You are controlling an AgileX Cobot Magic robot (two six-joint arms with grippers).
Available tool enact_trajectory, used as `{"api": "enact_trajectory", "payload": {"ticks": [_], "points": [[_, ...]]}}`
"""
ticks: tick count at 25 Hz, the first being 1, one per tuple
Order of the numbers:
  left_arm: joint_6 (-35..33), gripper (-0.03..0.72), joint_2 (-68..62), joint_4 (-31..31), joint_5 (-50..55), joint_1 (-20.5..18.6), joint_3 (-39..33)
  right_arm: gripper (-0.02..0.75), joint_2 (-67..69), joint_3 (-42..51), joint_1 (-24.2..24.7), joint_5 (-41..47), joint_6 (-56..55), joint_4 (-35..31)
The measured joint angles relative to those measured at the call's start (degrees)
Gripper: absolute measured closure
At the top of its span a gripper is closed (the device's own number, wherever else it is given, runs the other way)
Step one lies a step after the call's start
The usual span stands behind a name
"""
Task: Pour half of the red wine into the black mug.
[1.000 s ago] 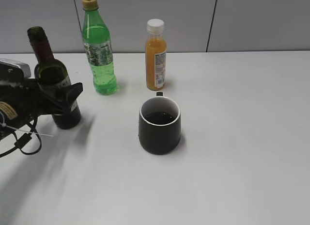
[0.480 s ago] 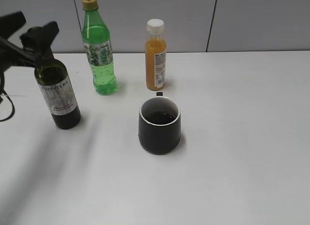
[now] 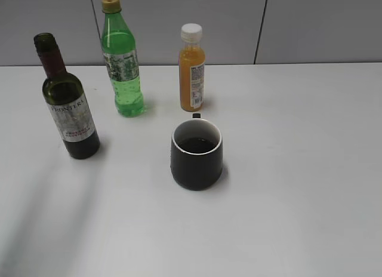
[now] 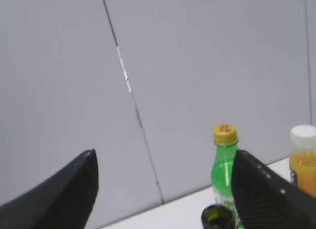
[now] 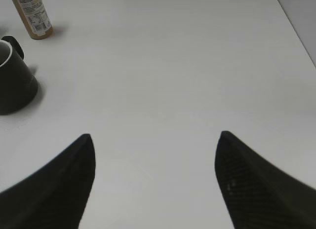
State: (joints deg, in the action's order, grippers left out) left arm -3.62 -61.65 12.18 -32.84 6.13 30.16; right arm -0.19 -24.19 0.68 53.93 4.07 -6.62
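The red wine bottle, dark green glass with a white "Frontera" label and no cap, stands upright at the table's left. Its open mouth shows at the bottom of the left wrist view. The black mug stands mid-table with dark liquid inside and its handle at the back; it also shows at the left edge of the right wrist view. My left gripper is open and empty, raised above and to the front left of the bottle, out of the exterior view. My right gripper is open and empty over bare table right of the mug.
A light green soda bottle with a yellow cap and a small orange juice bottle with a white cap stand behind the mug. A grey panelled wall runs behind the white table. The table's right edge shows in the right wrist view.
My left gripper let go of the wine bottle, rose and drew back to the upper left out of the exterior view. The bottle stays upright where it stood.
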Motion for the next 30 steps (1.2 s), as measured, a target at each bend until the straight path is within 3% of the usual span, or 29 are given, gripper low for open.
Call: {"api": "enact_trajectory", "payload": {"ticks": [7,14,21,30], "points": [[-0.12,0.065,18.77,-0.12,47.82,0.0,7.08,0.165,0.0,0.0,0.0,0.0,0.0,0.0],[-0.12,0.069,25.75,-4.45,82.04,0.0,9.45,0.165,0.0,0.0,0.0,0.0,0.0,0.0],[-1.54,0.081,30.67,-12.18,90.19,0.0,8.24,0.165,0.0,0.0,0.0,0.0,0.0,0.0],[-1.89,0.097,46.71,-14.62,94.48,0.0,1.14,0.165,0.0,0.0,0.0,0.0,0.0,0.0]]}}
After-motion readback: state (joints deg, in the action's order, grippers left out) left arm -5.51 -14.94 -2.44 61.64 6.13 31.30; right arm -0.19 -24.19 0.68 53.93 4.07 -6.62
